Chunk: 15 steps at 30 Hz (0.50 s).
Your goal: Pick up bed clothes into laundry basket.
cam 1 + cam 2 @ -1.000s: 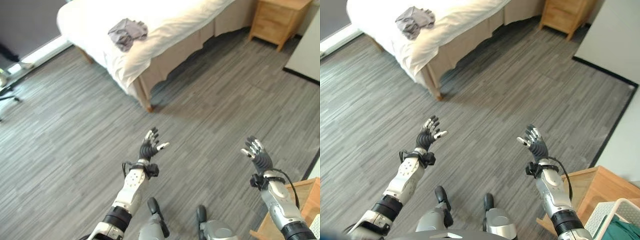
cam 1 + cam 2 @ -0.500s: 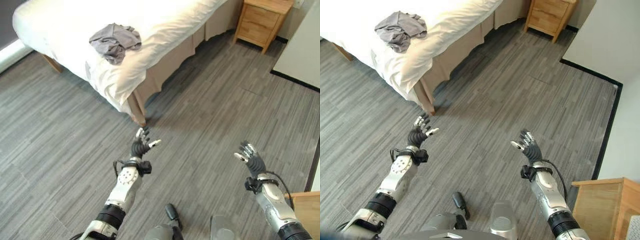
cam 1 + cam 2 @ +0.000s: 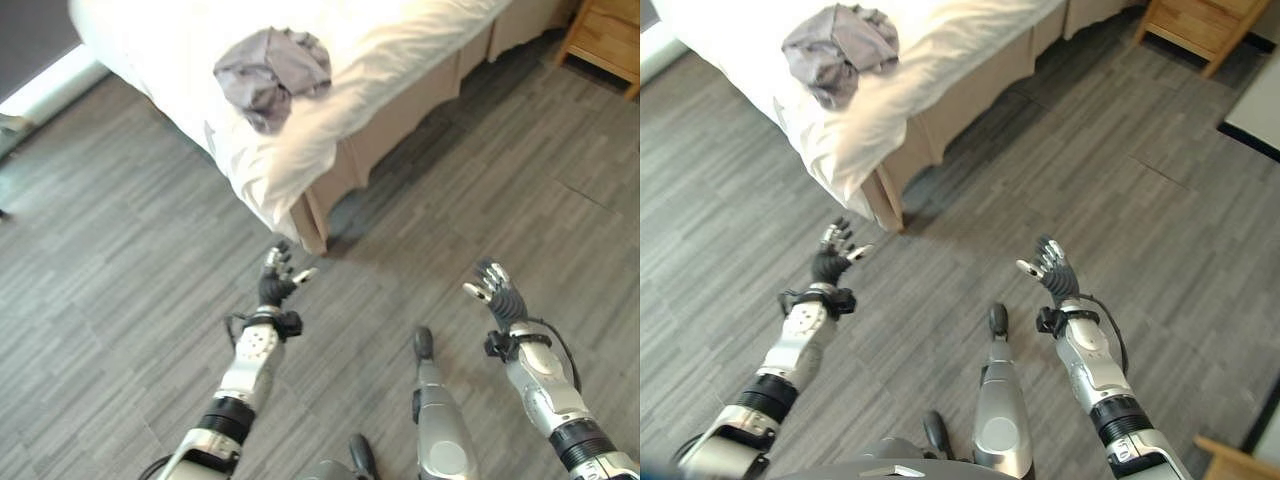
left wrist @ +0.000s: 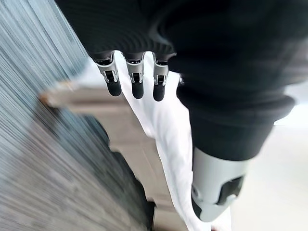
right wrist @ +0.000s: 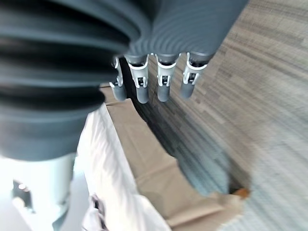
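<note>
Both hands empty, fingers spread: left hand (image 3: 277, 283) and right hand (image 3: 496, 293) raised over the grey floor (image 3: 120, 260), crumpled grey garment (image 3: 272, 72) lying on the bed (image 3: 400, 40) corner.

Silver-grey arms; robot hand (image 3: 276, 287) dark-ribbed, silver fingers dark-tipped.

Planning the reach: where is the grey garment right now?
The grey garment lies crumpled on the white bed near its corner, ahead of the left hand.
</note>
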Motion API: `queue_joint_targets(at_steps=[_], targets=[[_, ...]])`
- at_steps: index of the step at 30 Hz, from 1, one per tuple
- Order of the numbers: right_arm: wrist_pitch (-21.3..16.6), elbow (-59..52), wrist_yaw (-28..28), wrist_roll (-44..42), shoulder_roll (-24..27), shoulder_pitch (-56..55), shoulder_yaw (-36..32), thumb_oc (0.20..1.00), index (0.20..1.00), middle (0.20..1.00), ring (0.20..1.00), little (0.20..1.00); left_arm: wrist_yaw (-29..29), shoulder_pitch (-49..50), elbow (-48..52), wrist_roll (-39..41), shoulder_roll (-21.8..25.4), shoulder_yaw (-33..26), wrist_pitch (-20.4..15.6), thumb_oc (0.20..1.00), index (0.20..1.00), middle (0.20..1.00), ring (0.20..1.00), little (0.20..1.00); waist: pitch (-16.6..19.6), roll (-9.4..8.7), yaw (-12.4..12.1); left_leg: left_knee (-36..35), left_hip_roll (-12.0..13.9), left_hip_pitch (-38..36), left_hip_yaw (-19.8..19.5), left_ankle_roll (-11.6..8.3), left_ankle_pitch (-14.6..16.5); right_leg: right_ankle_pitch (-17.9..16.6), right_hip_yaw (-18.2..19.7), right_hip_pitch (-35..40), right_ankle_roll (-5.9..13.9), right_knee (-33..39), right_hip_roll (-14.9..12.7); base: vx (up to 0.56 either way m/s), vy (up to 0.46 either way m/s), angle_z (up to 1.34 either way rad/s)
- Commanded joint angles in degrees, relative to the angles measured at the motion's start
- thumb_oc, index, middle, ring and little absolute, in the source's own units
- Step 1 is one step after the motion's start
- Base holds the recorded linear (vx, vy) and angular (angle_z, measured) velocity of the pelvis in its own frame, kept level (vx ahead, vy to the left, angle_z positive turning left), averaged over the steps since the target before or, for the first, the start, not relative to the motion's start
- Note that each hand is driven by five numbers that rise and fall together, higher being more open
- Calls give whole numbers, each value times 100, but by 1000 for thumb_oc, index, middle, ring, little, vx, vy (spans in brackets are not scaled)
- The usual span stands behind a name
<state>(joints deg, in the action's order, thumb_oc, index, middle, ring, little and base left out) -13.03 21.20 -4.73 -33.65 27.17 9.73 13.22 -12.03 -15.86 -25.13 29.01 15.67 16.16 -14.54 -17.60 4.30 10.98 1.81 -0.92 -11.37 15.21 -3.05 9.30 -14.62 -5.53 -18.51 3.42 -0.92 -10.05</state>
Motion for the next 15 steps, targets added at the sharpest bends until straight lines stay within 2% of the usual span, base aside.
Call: queue_joint_targets(at_steps=[1, 2, 4, 5, 6, 7, 8, 9, 10, 11, 12, 13, 14, 15], targets=[[-353, -380, -29, 241, 243, 114, -220, 1000, 1000, 1000, 1000, 1000, 124, -468, 304, 81, 130, 49, -334, 1000, 1000, 1000, 1000, 1000, 105, -87, 331, 2179, 882, 638, -181, -510, -1112, 607, -47, 323, 390, -328, -72, 477, -494, 15], [-395, -449, 25, 171, 313, -51, -304, 1000, 1000, 1000, 1000, 1000, 223, -444, 440, 154, 127, 97, -304, 1000, 1000, 1000, 1000, 1000, 96, -198, 191, 3349, 1029, 1181, -257, -519, -1461, 845, -109, 744, 99, -268, 53, 508, -531, 34], [-409, -389, -25, 176, 376, -177, -387, 1000, 1000, 1000, 1000, 1000, 154, -520, 356, 176, 79, 120, -324, 1000, 1000, 1000, 1000, 1000, 75, -298, 97, 3629, 1133, 1545, -144, -475, -1457, 1045, -126, 1110, -12, -173, 96, 349, -357, 13], [-409, -389, -25, 176, 374, -176, -388, 1000, 1000, 1000, 1000, 1000, 153, -522, 354, 176, 82, 121, -325, 1000, 1000, 1000, 1000, 1000, 86, -311, 97, 3618, 1117, 1555, -138, -468, -1471, 1033, -122, 1099, -10, -165, 81, 245, -162, -16], [-388, -314, -129, 269, 424, -142, -380, 1000, 1000, 1000, 1000, 1000, 101, -644, 252, 194, 30, 139, -327, 1000, 1000, 1000, 1000, 1000, 79, -359, 61, 3309, 1322, 1728, 52, -458, -1496, 1071, -111, 1292, 12, -91, 64, 332, -82, -16], [-385, -310, -185, 326, 519, -50, -373, 1000, 1000, 1000, 1000, 1000, 73, -808, 154, 226, 15, 176, -335, 1000, 1000, 1000, 1000, 1000, 70, -370, 3, 2634, 1440, 1913, 172, -492, -1491, 1156, -66, 1519, 79, -6, 77, 436, -58, -20], [-405, -318, -177, 331, 526, -60, -386, 1000, 1000, 1000, 1000, 1000, 61, -807, 160, 211, 33, 164, -346, 1000, 1000, 1000, 1000, 1000, 111, -333, -13, 1845, 1397, 1914, 303, -521, -1634, 1179, -21, 1519, 145, 30, 88, 310, 5, -10], [-405, -318, -177, 331, 527, -63, -387, 1000, 1000, 1000, 1000, 1000, 61, -805, 160, 211, 31, 166, -346, 1000, 1000, 1000, 1000, 1000, 95, -332, -13, 1856, 1401, 1895, 299, -526, -1619, 1195, -24, 1541, 147, 24, 90, 230, 69, -28], [-407, -354, -154, 361, 548, -112, -388, 1000, 1000, 1000, 1000, 1000, 39, -754, 163, 175, 80, 114, -344, 1000, 1000, 1000, 1000, 1000, 133, -260, -72, 1020, 1288, 1947, 190, -550, -1742, 1217, -3, 1571, 214, 48, 120, 245, 82, -44], [-395, -385, -127, 420, 570, -179, -372, 1000, 1000, 1000, 1000, 1000, 33, -685, 200, 149, 115, 69, -356, 1000, 1000, 1000, 1000, 1000, 166, -231, -120, 494, 1189, 1868, 53, -562, -1851, 1249, 46, 1626, 260, 44, 139, 339, 108, -49], [-391, -376, -130, 471, 560, -185, -357, 1000, 1000, 1000, 1000, 1000, 26, -662, 202, 135, 128, 54, -369, 1000, 1000, 1000, 1000, 1000, 202, -187, -133, 202, 1168, 1860, -2, -613, -2002, 1248, 78, 1652, 282, 64, 160, 384, 119, -68], [-390, -353, -126, 505, 525, -182, -353, 1000, 1000, 1000, 1000, 1000, 63, -632, 202, 94, 151, 53, -392, 1000, 1000, 1000, 1000, 1000, 256, -135, -92, 99, 1157, 1725, 168, -675, -2115, 1286, 79, 1766, 286, 85, 163, 269, 82, -69], [-391, -353, -127, 505, 525, -182, -352, 1000, 1000, 1000, 1000, 1000, 64, -631, 202, 94, 151, 53, -393, 1000, 1000, 1000, 1000, 1000, 249, -137, -99, 90, 1157, 1708, 177, -678, -2118, 1285, 88, 1775, 285, 88, 164, 315, 153, -68], [-403, -378, -92, 495, 473, -233, -372, 1000, 1000, 1000, 1000, 1000, 92, -604, 202, 98, 178, 25, -411, 1000, 1000, 1000, 1000, 1000, 297, -60, -32, -75, 1104, 1490, 472, -600, -1925, 1345, 74, 1818, 327, 79, 156, 146, 100, -44]])
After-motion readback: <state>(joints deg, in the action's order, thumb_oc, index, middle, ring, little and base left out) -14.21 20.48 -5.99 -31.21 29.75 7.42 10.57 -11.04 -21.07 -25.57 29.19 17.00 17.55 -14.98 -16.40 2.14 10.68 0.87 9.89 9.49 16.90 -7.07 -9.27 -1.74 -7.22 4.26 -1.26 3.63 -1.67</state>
